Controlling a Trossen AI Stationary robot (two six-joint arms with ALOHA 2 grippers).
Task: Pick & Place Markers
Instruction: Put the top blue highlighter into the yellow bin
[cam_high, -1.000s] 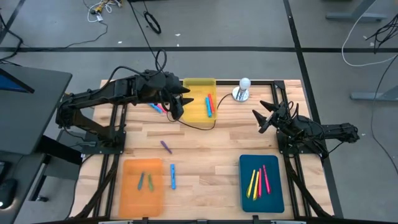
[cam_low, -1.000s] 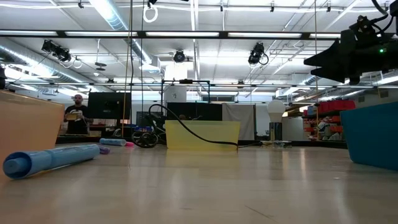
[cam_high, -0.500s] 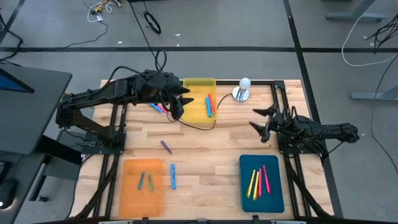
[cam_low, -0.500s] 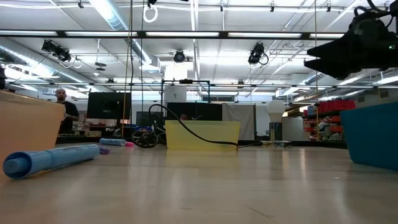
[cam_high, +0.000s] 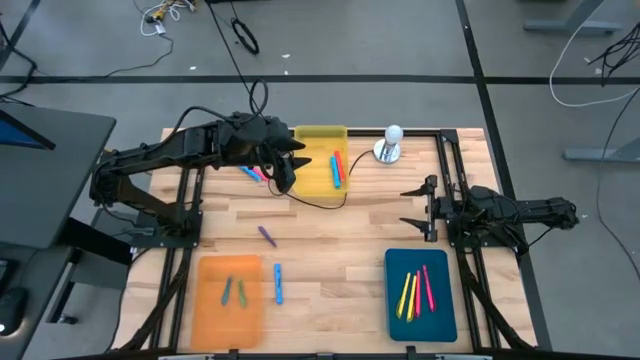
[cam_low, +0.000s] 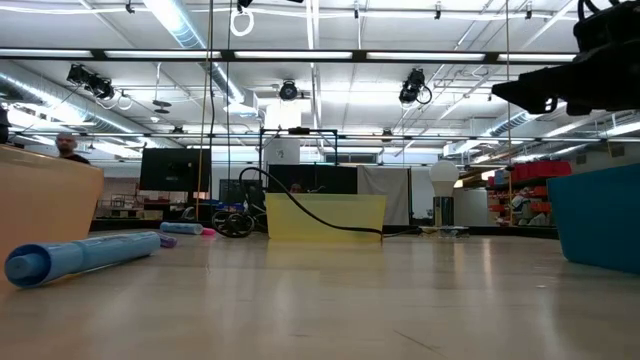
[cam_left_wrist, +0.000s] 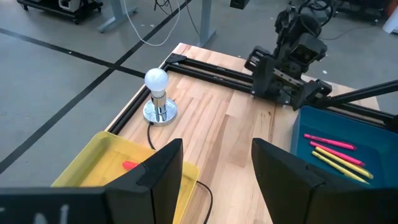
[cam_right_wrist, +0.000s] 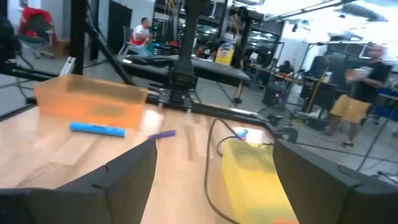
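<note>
Markers lie scattered on the wooden table: a blue and a pink one left of the yellow tray, a purple one mid-table, and a blue one beside the orange tray. More markers lie inside the yellow tray, the orange tray and the teal tray. My left gripper hangs open above the yellow tray's left edge, nothing between its fingers. My right gripper stands open at the table's right side, pointing level toward the left, with nothing between its fingers.
A small bulb lamp stands at the far edge, right of the yellow tray. A thin black cable runs across the table by that tray. Black frame rails border the table. People move in the room behind.
My right gripper has swung from pointing slantwise at the far left round to pointing straight at the table's left, and has rolled about its own axis; its fingers stay wide apart. My left arm has kept still.
</note>
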